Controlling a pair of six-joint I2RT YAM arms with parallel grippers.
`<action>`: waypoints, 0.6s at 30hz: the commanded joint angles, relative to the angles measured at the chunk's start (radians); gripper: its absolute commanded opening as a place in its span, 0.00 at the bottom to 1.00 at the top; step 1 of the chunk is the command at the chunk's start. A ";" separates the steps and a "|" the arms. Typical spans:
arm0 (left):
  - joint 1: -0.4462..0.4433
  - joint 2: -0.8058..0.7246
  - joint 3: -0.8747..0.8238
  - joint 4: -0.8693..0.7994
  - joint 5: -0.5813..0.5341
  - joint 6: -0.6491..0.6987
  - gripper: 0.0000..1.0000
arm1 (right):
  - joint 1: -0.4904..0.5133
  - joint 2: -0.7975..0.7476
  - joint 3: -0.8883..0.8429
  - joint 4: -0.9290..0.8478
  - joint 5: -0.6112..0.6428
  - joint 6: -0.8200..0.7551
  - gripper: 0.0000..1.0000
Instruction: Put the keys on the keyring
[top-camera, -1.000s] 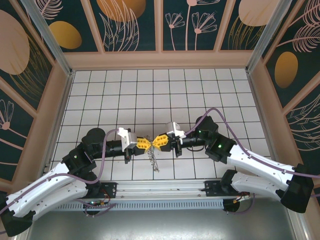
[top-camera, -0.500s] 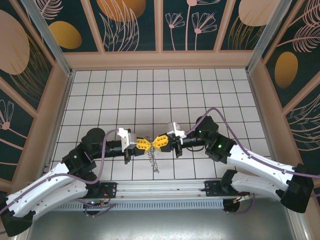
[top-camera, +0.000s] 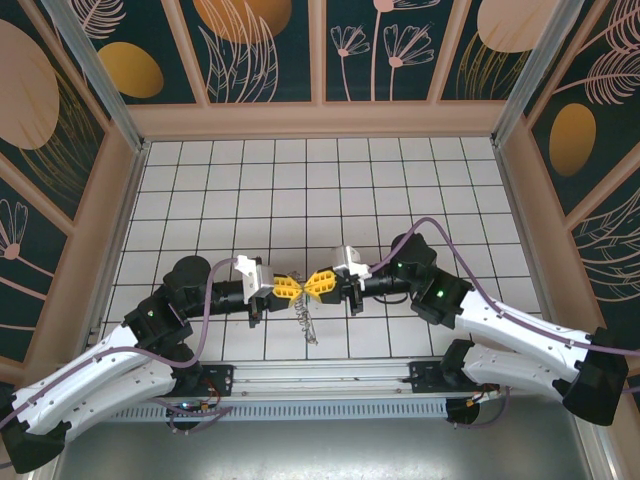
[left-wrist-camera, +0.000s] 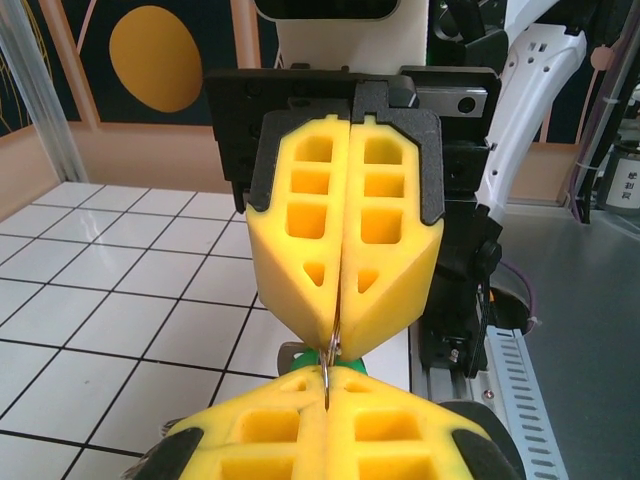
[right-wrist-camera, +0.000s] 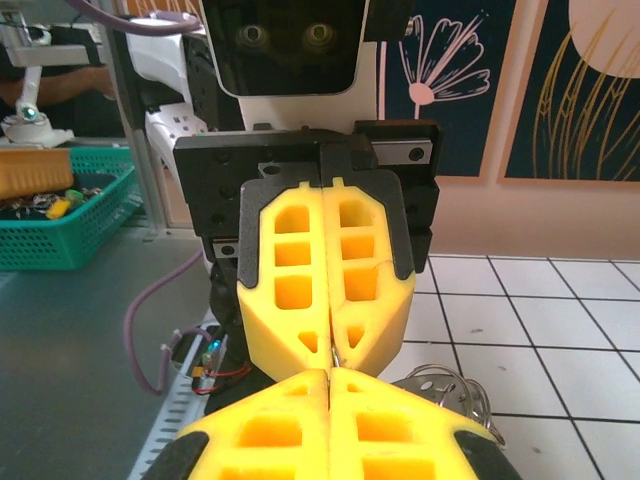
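L tool (top-camera: 296, 288) and R tool (top-camera: 316, 285) meet tip to tip well above the worktop (top-camera: 400, 180), near its front edge. Both are fully closed. In the left wrist view a thin wire of the keyring (left-wrist-camera: 329, 362) runs from one seam into the other, so both appear to pinch it; the rest dangles below. The green key (left-wrist-camera: 316, 352) sits right against that wire, but whether it's threaded on can't be told. Judged: mid-threading, approx. halfway. Left to do: seat key fully, confirm it hangs on the loop, let go.
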 joint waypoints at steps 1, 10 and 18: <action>-0.008 0.025 0.021 0.052 -0.004 0.023 0.00 | 0.053 0.012 0.056 0.009 0.035 -0.044 0.00; -0.007 0.028 0.024 0.044 -0.023 0.027 0.00 | 0.071 0.004 0.080 -0.055 0.067 -0.074 0.00; -0.008 0.030 0.026 0.041 -0.027 0.027 0.00 | 0.075 0.010 0.067 -0.020 0.033 -0.060 0.00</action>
